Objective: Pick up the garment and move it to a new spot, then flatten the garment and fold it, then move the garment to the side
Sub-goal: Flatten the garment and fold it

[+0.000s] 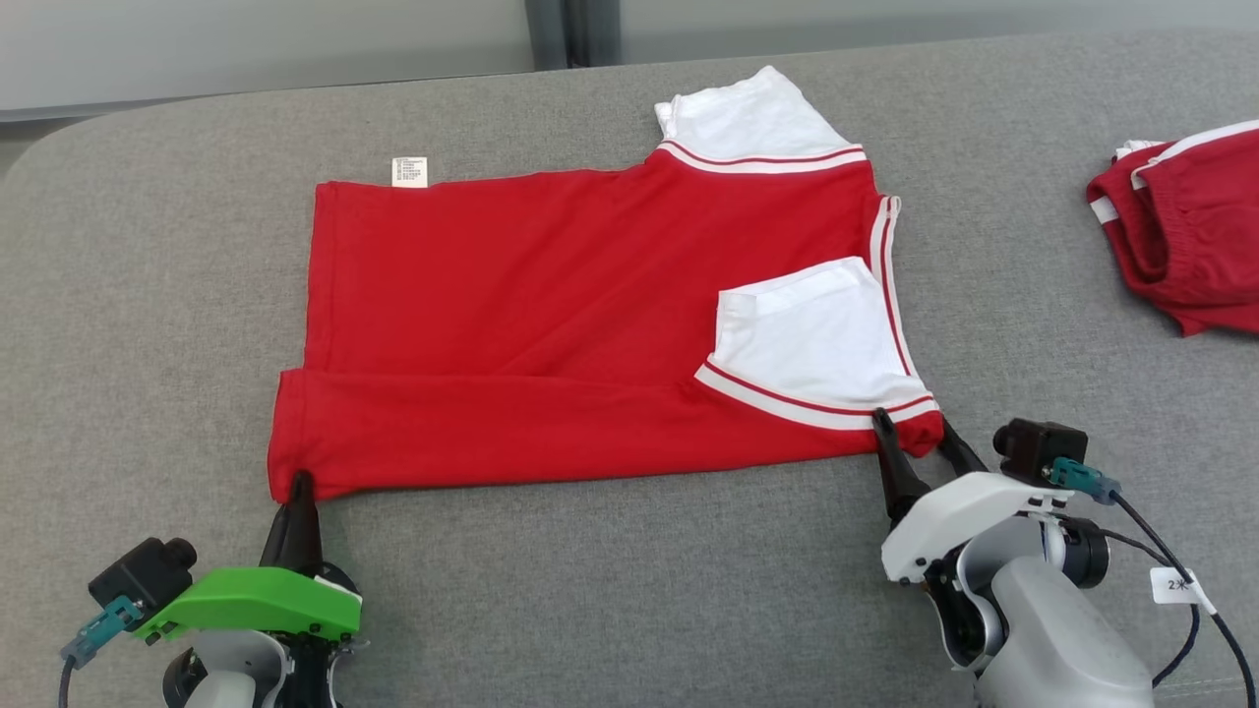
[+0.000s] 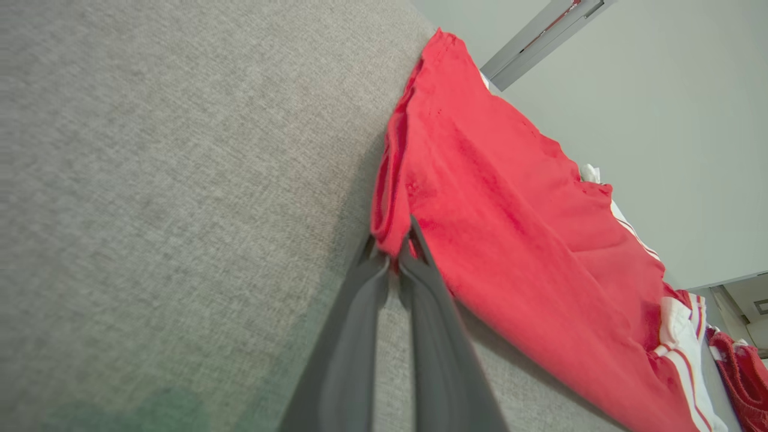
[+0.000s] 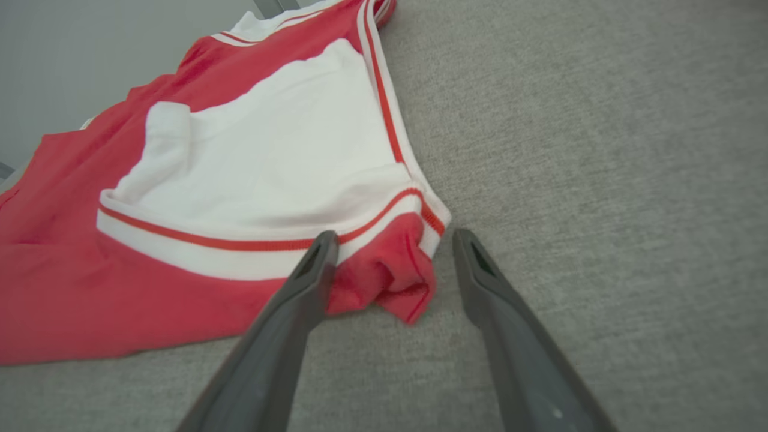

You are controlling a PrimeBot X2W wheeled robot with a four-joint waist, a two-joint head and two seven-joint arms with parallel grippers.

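Note:
The garment [image 1: 551,315] is a red T-shirt with white sleeves and striped trim, lying mostly flat on the grey cushion with its near edge folded over. My left gripper [image 1: 300,482] is shut on the garment's near left corner [image 2: 390,234], the two dark fingers pinching the red hem. At the near right corner my right gripper [image 1: 913,425] stands open, its fingers [image 3: 318,258] straddling the bunched red corner [image 3: 390,276] below the white sleeve [image 3: 270,156], the left finger touching the cloth.
A second red and white garment [image 1: 1190,236] lies crumpled at the cushion's right edge, also seen in the left wrist view [image 2: 744,372]. A white label [image 1: 409,171] sticks out at the shirt's far left edge. Grey cushion [image 1: 629,590] lies bare in front of the shirt.

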